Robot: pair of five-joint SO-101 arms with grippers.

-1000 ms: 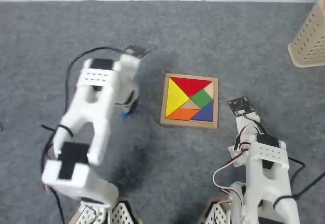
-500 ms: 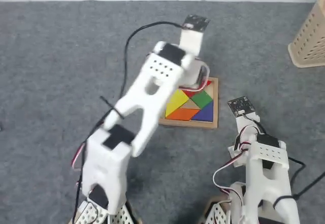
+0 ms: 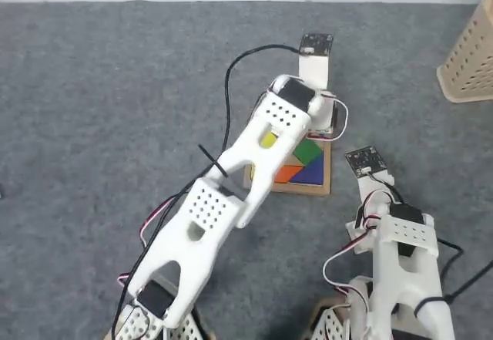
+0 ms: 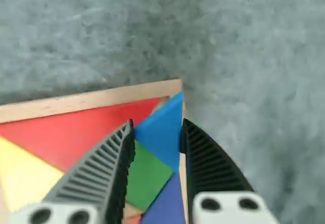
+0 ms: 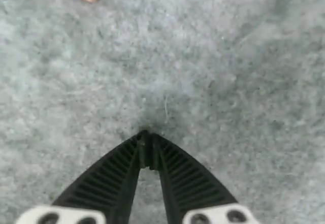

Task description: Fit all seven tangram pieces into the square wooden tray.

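1. Pinched by its edges in the partly closed left gripper: a light blue triangle, held tilted over the far corner of the tray, just above the red piece and the green piece.
2. Fully closed on nothing, the right gripper hangs over the bare desk near a corner of the tray. Probably no part in this step.
3. Most likely fault: a skewed drop. With the triangle's tip seeming to reach over the tray's rim, could land half on the wooden edge and sit propped instead of flat.
4. Could also ride up on the red or green piece if lowered without turning to match the gap. Only a sliver of bare wood is visible at that corner, so little room for error.
5. Pressing down while misaligned might shove the neighbours out of place or slide the whole tray across the soft desk.
6. Letting go too high risks a bounce out of the tray; too low risks the jaws catching on pieces already seated.
7. Cannot judge the corner from the high view, hidden there under the arm.
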